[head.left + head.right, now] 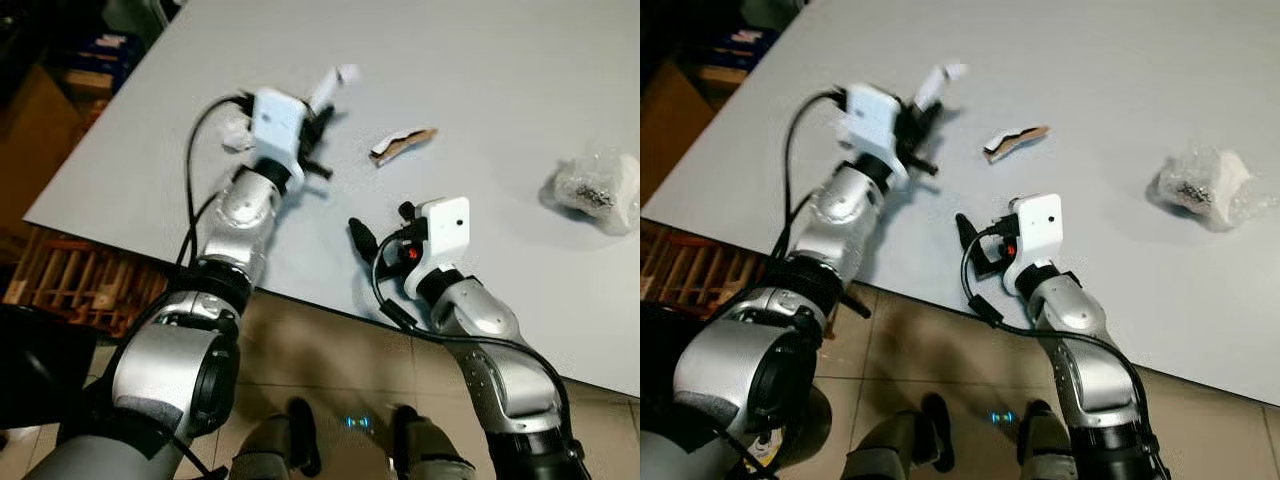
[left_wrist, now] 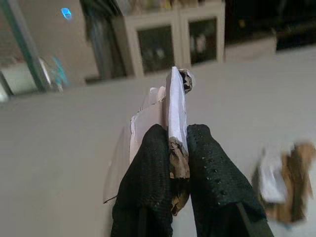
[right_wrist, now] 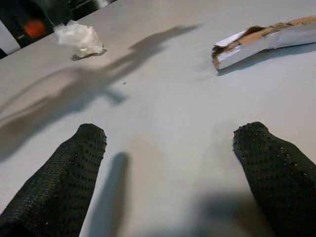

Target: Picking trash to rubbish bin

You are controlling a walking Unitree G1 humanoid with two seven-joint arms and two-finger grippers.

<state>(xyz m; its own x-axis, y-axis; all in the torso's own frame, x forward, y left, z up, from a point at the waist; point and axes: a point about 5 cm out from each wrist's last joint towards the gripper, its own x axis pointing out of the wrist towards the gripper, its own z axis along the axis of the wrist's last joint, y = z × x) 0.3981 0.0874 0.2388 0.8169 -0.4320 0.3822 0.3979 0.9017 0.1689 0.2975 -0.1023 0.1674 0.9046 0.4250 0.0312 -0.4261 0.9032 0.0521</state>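
Gripping torn card (image 2: 174, 106), left pincer (image 2: 172, 148) above table (image 1: 480, 60)

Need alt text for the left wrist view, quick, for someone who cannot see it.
The left gripper pinches a torn white cardboard scrap upright between its black fingers, above a pale grey table. Another torn cardboard piece lies blurred nearby; glass-fronted cabinets stand behind.

Left claw (image 2: 170, 163) pinched closed — right claw (image 3: 168, 168) spread wide.
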